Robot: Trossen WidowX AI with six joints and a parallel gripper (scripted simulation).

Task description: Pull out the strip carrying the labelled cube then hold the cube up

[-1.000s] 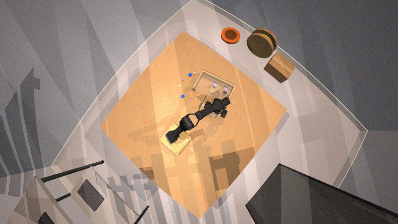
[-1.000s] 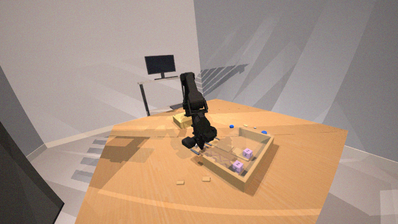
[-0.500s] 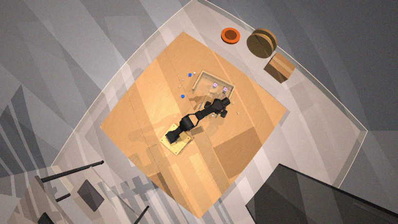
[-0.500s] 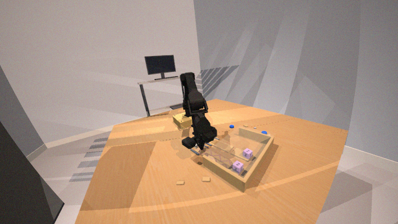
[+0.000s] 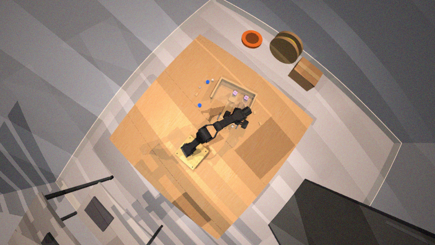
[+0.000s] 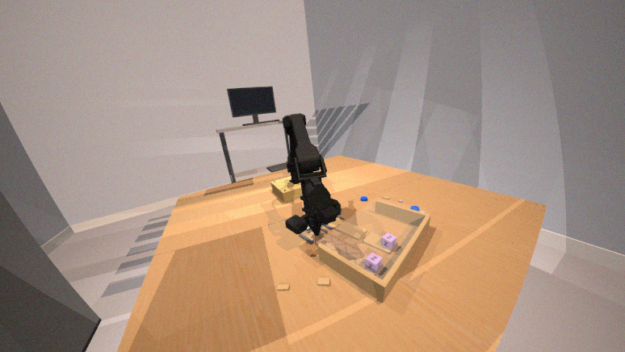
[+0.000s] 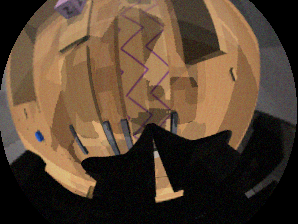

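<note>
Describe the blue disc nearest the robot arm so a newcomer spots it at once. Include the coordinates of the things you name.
Find the wooden table [image 5: 170, 100] [image 6: 471, 245], then the three-walled-looking tray [image 5: 239, 84] [image 6: 404, 257] holding two lilac cubes [image 5: 240, 95] [image 6: 381, 251]. Beside the tray's open side lies a small round blue disc [image 5: 199, 105] [image 6: 363, 198]. Its lookalike [image 5: 207, 81] [image 6: 415, 207] sits close to a small white piece; this one stands apart, nearer the arm [image 5: 203, 134] [image 6: 306, 161].

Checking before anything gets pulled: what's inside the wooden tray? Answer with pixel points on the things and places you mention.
Two pink cubes [image 5: 235, 92] [image 5: 245, 97] [image 6: 388, 240] [image 6: 374, 261] marked Z, plus strips [image 6: 376, 241] lying flat. From above, the arm covers the tray's near end; what lies under the cubes is hidden.
</note>
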